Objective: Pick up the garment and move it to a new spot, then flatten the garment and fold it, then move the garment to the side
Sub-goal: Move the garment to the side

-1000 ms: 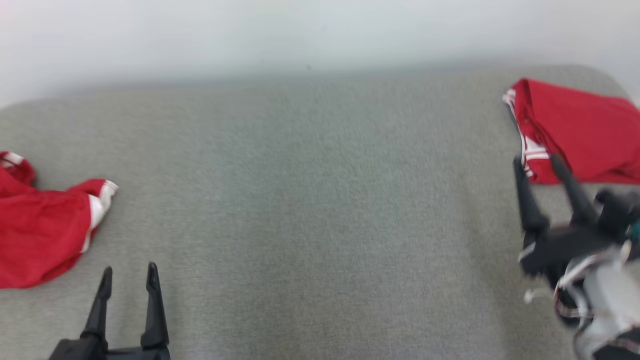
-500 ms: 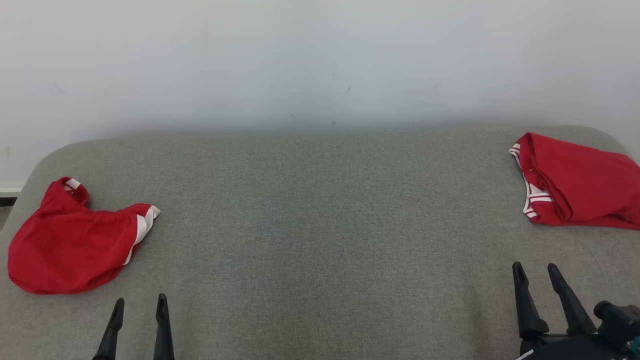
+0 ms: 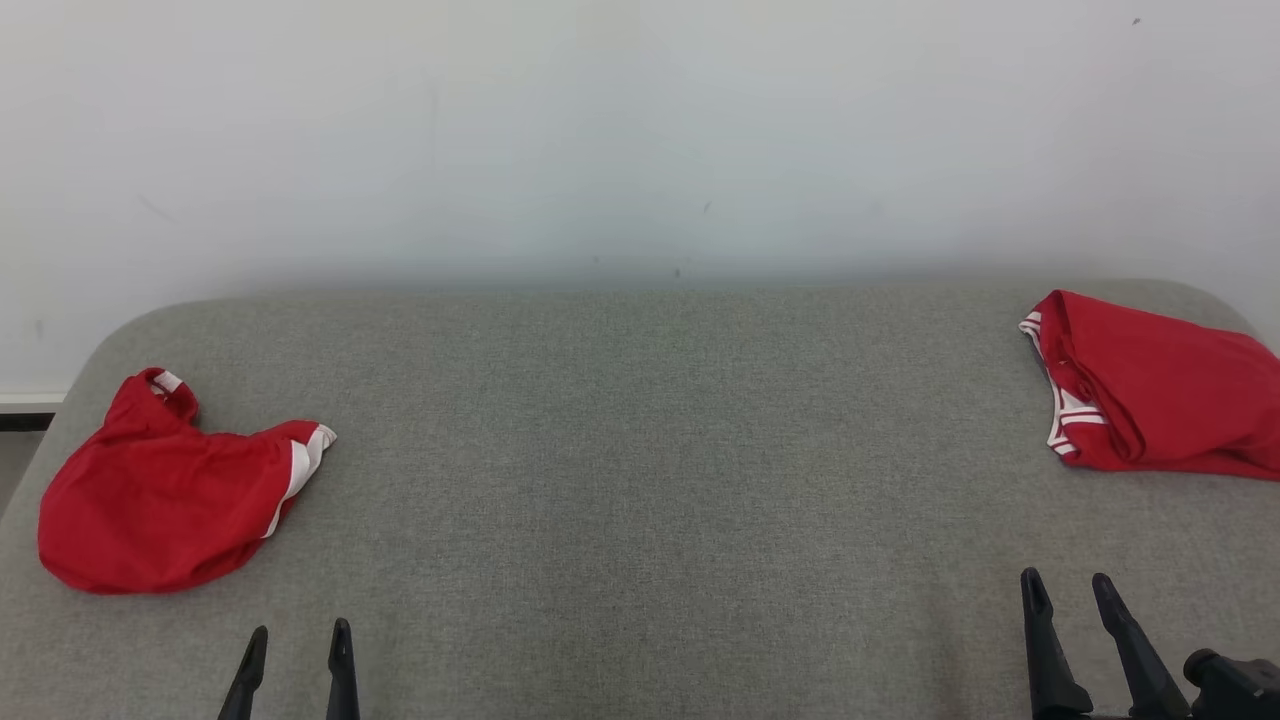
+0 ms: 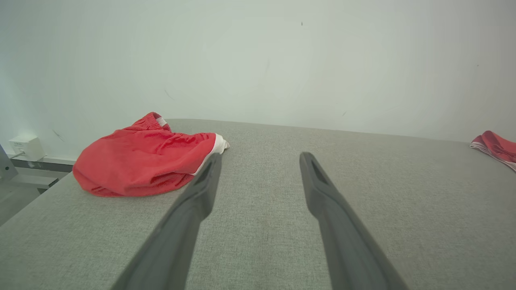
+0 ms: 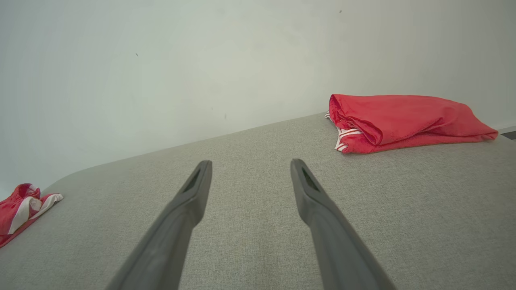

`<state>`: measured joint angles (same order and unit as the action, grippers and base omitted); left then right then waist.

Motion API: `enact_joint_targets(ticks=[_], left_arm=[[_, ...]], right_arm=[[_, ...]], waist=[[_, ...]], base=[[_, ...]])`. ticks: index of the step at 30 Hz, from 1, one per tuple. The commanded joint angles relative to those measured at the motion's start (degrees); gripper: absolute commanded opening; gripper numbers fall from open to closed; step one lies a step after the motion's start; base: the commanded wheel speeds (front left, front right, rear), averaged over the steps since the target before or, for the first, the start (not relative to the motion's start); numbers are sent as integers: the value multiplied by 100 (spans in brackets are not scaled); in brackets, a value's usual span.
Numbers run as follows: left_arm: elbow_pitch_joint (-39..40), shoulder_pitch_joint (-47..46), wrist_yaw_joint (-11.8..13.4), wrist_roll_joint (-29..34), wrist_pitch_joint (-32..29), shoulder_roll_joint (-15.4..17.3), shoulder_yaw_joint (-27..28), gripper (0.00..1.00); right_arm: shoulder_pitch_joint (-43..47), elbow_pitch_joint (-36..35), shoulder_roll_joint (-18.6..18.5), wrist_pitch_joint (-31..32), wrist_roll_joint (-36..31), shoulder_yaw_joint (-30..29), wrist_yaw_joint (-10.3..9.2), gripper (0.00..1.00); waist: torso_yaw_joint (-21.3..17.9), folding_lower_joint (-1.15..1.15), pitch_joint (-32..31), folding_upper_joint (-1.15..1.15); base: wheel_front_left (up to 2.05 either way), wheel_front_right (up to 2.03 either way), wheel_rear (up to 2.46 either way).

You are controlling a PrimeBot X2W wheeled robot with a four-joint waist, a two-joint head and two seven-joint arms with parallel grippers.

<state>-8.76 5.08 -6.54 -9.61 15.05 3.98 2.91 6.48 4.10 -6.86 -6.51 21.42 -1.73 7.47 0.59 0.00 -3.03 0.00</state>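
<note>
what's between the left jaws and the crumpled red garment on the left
Nothing visible. Only bare grey surface lies between the left gripper, jaws open, and the crumpled red garment, which sits ahead and to its left. The folded red garment is far off on the right.

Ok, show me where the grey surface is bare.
The wide middle of the grey surface is bare, between the crumpled red garment at its left end and the folded red garment at its right. Both ends are crowded.
</note>
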Motion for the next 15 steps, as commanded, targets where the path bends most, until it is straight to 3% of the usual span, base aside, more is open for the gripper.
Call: enact_joint_targets(ticks=[1,15], left_arm=[[-39,69,-5,29,17,-7,-2,100],[-115,-9,-43,10,17,5,9,100]], right_arm=[[78,-40,34,9,-62,1,3,100],[139,-109,125,77,-166,1,3,100]], waist=[[19,0,-14,0],[49,0,-5,0]], base=[[0,0,0],[0,0,0]])
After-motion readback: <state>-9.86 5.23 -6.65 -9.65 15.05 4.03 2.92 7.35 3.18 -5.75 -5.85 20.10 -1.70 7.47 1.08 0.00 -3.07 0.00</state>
